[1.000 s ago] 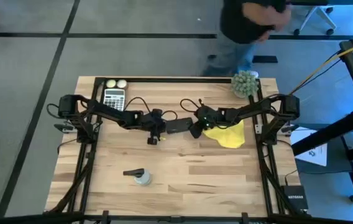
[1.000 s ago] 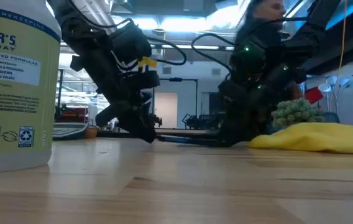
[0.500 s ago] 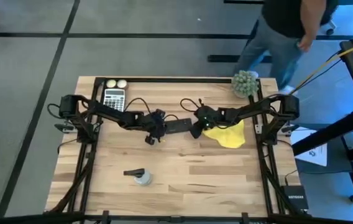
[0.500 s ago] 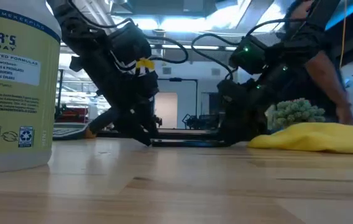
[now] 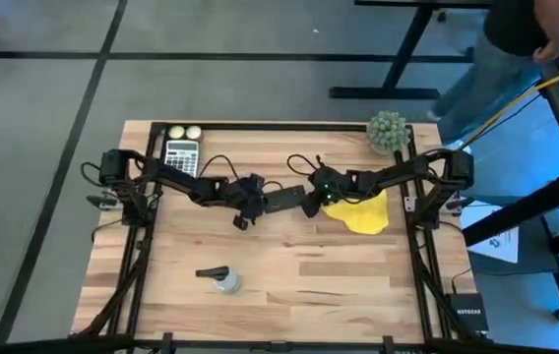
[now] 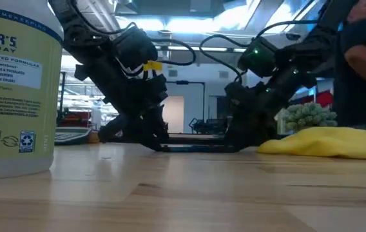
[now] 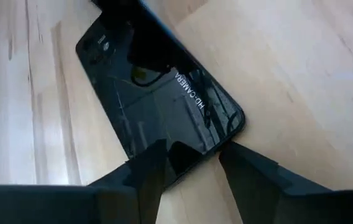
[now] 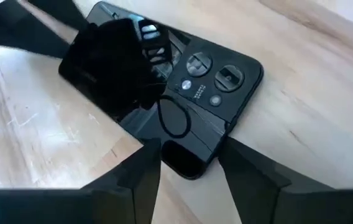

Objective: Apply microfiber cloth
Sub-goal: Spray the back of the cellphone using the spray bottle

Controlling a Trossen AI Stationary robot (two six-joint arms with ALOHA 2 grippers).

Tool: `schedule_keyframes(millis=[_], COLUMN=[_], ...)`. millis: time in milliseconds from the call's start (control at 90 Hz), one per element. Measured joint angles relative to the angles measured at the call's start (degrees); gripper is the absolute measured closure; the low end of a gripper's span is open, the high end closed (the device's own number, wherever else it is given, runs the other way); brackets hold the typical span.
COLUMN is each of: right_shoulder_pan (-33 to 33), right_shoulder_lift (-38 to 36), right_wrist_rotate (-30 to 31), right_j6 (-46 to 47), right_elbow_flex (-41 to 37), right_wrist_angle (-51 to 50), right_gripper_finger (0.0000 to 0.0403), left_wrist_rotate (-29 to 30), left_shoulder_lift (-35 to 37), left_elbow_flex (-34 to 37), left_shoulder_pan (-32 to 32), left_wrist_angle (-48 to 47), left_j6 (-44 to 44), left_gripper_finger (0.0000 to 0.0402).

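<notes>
High view: microfiber cloth (image 5: pixel 360 212) lies beside right fingers (image 5: pixel 309 204), parted around smartphone (image 5: pixel 279 199).

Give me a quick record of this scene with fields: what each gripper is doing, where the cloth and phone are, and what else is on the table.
left gripper: open, fingers straddling one end of the phone
right gripper: open, fingers straddling the phone's camera end
phone: black, at table centre between both grippers
microfiber cloth: yellow, crumpled on the table beside the right gripper, not held
calculator: far left corner
spray bottle: near left
green spiky ball: far right corner
person: beyond the table's far right corner
</notes>
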State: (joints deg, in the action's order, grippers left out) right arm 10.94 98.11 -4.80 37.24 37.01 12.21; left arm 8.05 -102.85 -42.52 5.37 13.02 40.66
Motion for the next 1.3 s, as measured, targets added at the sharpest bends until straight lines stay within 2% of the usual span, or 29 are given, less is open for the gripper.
schedule_keyframes(millis=[222,344,456,533,589,689,800,856,989,1167,1300], right_shoulder_pan=[0.5,1.0,0.1,-2.0,-4.2,-8.6,-11.5,-11.9,-11.7,-9.7,-7.9], right_shoulder_lift=[-2.5,-6.1,-7.7,-7.7,-7.1,-4.9,-2.4,-1.4,0.9,1.3,0.7], right_wrist_rotate=[-1.3,-2.1,-2.3,-2.1,0.3,9.3,20.9,23.2,24.2,30.3,29.5], right_j6=[-0.4,-2.9,-9.9,-15.3,-19.8,-27.3,-28.6,-28.4,-28.4,-31.0,-30.9], right_elbow_flex=[0.2,0.1,0.1,0.1,0.1,-0.2,-0.2,-0.1,-0.1,0.2,1.8], right_wrist_angle=[-3.7,-6.2,-8.1,-7.8,-6.9,-5.9,-3.5,-2.0,0.2,-0.1,-1.4], right_gripper_finger=[0.0251,0.0251,0.0251,0.0251,0.0251,0.0251,0.0251,0.0251,0.0251,0.0251,0.0251], left_wrist_rotate=[13.8,15.1,14.9,12.1,8.8,2.4,-5.0,-6.3,-8.4,-10.7,-12.2], left_shoulder_lift=[6.9,10.0,10.7,10.5,9.8,7.7,5.0,3.6,1.1,0.1,-0.2], left_elbow_flex=[-0.4,-0.3,-0.3,-0.3,-0.2,-0.2,-0.2,-0.2,-0.4,-0.4,-0.2], left_shoulder_pan=[-4.3,-4.0,-0.4,3.7,7.0,11.7,14.3,14.2,12.1,5.9,1.2], left_wrist_angle=[-8.1,-9.2,-8.8,-8.4,-7.7,-6.0,-6.5,-6.3,-4.9,-1.8,2.3], left_j6=[-4.4,-12.4,-19.7,-24.1,-27.1,-30.7,-31.0,-31.4,-33.2,-36.7,-37.1], left_gripper_finger=[0.0253,0.0253,0.0253,0.0253,0.0253,0.0253,0.0253,0.0253,0.0253,0.0254,0.0254])
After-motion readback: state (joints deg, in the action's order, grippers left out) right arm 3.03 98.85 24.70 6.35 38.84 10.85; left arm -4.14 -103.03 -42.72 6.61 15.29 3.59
